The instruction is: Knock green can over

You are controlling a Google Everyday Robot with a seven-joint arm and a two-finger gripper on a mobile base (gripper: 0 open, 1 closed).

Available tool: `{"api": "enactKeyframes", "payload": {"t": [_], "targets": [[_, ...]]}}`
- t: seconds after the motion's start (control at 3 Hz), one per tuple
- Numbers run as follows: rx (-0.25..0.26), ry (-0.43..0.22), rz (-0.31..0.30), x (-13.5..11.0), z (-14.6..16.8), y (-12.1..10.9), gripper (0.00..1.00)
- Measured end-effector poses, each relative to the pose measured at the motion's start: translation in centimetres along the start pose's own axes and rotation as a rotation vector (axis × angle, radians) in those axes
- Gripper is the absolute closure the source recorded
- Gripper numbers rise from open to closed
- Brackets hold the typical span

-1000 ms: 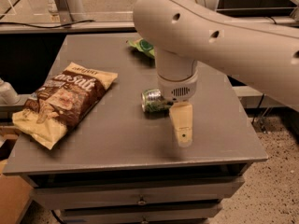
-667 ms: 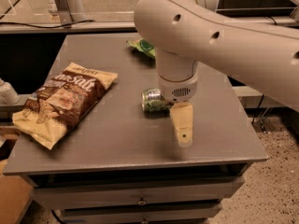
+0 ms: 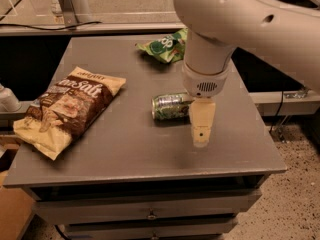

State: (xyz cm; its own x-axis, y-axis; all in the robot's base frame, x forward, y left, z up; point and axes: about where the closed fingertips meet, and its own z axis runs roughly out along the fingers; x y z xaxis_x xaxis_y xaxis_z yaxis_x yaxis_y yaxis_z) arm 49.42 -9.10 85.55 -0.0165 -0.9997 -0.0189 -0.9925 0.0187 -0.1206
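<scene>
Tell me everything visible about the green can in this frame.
The green can is a small, shiny metal drink can, green with pale lettering and a silver end. It lies on its side on the grey tabletop, near the middle, its silver end facing left. Its right end is hidden behind the claw, which hangs just in front; contact cannot be told.

The green can [image 3: 170, 106] is shiny aluminium with a bright metallic gleam. Just beside it, over the tabletop [image 3: 130, 154], hangs the hand [image 3: 202, 133], smooth matt cream plastic. It sits below an arm [image 3: 240, 19] cased in smooth, faintly glossy white plastic. The tabletop looks matt grey, dull and even. The brown and cream chip bag [image 3: 70, 109] is crinkled glossy film, and the green snack bag [image 3: 164, 46] is creased, shiny foil. The floor [image 3: 300, 194] is speckled and stone-like.
</scene>
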Motion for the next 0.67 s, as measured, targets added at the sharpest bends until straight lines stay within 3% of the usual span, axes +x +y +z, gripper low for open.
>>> {"api": "enactKeyframes", "payload": {"t": [0.67], "targets": [[0.057, -0.084, 0.083, 2.7, -3.2, -2.1, 0.00]]}}
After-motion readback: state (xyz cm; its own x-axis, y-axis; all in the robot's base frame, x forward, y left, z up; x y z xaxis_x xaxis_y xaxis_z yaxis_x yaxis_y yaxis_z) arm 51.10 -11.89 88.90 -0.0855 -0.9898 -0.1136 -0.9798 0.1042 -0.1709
